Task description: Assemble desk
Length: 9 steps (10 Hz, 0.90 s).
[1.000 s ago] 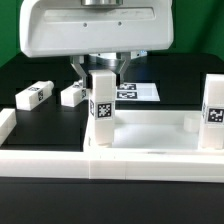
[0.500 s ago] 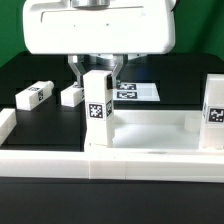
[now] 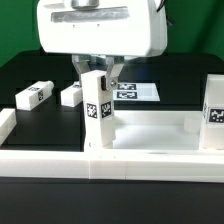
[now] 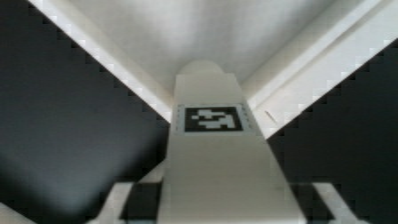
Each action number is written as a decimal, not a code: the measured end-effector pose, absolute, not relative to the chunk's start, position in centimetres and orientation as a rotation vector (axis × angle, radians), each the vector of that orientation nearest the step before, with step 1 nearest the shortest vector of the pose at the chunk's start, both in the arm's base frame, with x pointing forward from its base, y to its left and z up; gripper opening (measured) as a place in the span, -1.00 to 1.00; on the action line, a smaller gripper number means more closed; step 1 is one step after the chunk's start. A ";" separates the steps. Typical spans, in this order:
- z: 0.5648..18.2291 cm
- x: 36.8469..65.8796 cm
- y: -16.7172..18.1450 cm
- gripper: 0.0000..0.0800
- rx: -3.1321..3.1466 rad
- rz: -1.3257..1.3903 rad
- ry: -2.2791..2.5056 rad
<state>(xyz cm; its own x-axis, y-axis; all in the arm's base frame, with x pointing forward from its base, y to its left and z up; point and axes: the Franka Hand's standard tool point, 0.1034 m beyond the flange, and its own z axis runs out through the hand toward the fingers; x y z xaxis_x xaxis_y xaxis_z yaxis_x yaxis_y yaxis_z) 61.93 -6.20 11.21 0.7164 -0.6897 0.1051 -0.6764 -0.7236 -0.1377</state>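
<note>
Tags, square black-and-white patterns, are the only markings. There are tags on the upright leg (image 3: 92,122), on the second leg (image 3: 213,115) and on each of the two loose legs (image 3: 33,96) (image 3: 72,96), and several on the marker board (image 3: 137,92). No text is legible on any of them.

All desk parts are white plastic. The top (image 3: 155,128) is a shallow tray lying on the black table (image 3: 25,75), just behind the rail (image 3: 50,162).

End effector (image 3: 99,75) is closed on the leg, with one finger on either side of its upper end. The leg stands upright at the top's corner on the exterior view's left; can't tell if it's seated. The wrist view looks down one of the leg's tagged faces, with the top's rim beyond.

The second leg stands upright at the corner on the exterior view's right. The loose legs lie on the table behind the top, near each other, towards the exterior view's left.
</note>
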 end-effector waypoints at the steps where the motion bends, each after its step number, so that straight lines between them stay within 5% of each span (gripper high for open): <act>1: 11.2 61.9 -6.2 -0.03 -2.853 -0.231 1.068; 2: 11.2 61.9 -6.1 -0.03 -2.870 -0.233 1.027; 3: 11.2 62.0 -6.1 0.40 -2.920 -0.239 0.911; 4: 11.2 62.0 -5.9 0.59 -2.975 -0.245 0.761; 9: 11.2 62.3 -5.8 0.62 -3.115 -0.250 0.107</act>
<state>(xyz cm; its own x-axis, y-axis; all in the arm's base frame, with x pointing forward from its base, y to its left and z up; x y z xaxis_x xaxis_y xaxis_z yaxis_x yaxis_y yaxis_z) 62.27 -5.75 11.16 0.9849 -0.0691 0.1587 -0.0668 -0.9976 -0.0198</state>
